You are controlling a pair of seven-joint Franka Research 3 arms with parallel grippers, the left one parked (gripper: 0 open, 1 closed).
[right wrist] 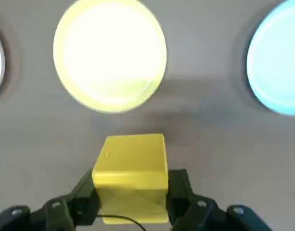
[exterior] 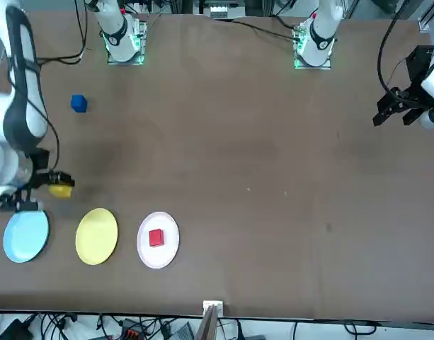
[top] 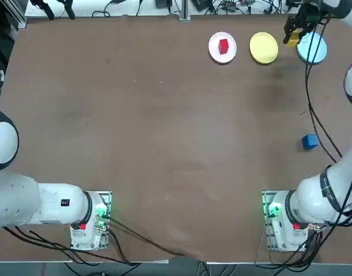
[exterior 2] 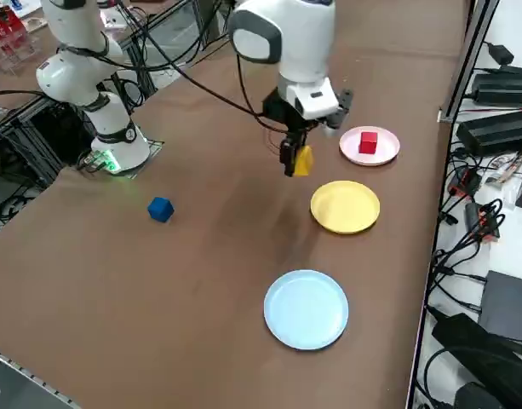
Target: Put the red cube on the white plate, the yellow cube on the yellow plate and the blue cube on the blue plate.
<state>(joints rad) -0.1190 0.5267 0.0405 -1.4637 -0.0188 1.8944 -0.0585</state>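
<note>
You had the brown table (top: 164, 132) spread out beneath the jaws, and over it your right arm (exterior 2: 299, 51) reached down to the right gripper (right wrist: 133, 178), whose jaws were clamped on opposite sides of the yellow cube. You had three round plates of matching size beyond the jaws, on the side away from the arm bases: the yellow plate (right wrist: 110, 55) lay ahead and a little to the left, the light blue plate (top: 312, 48) ahead and to the right, and the white plate (top: 216, 54) farther off to the left, past the yellow one. Among the like-sized cubes, you held the yellow cube (right wrist: 133, 163) between the fingers, raised above the tabletop and off its plate. The deep blue cube (top: 309, 142) sat on the table well back from the jaws, toward the arm bases, and the red cube (top: 223, 46) rested on the white plate, left of the jaws.
</note>
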